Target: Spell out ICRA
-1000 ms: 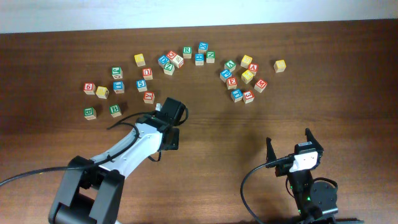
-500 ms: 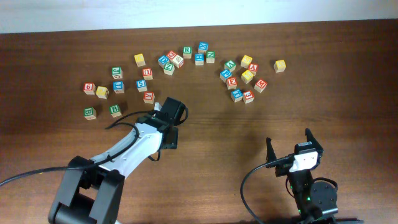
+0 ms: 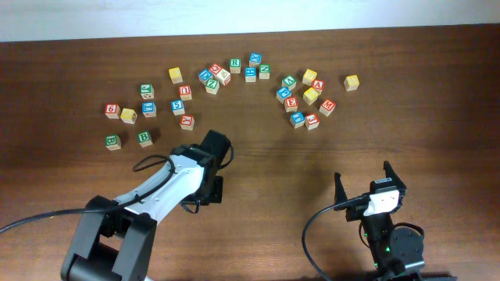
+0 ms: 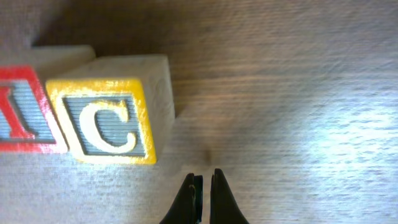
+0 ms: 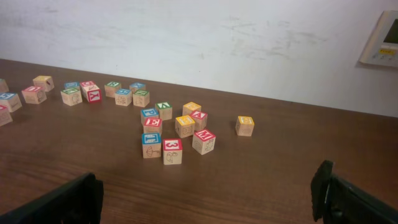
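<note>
In the left wrist view a yellow-bordered C block stands on the table, touching a red-bordered I block on its left. My left gripper is shut and empty, a little in front of the C block and apart from it. In the overhead view the left arm covers both blocks. A green R block and a red A block lie among the loose blocks at the back. My right gripper is open and empty near the front right; it also shows in the right wrist view.
Loose letter blocks lie in a left group, a middle group and a right group. A lone yellow block sits far right. The white wall runs behind the table.
My left arm has drawn back from the blocks toward the table's front edge. The right arm has not moved.
</note>
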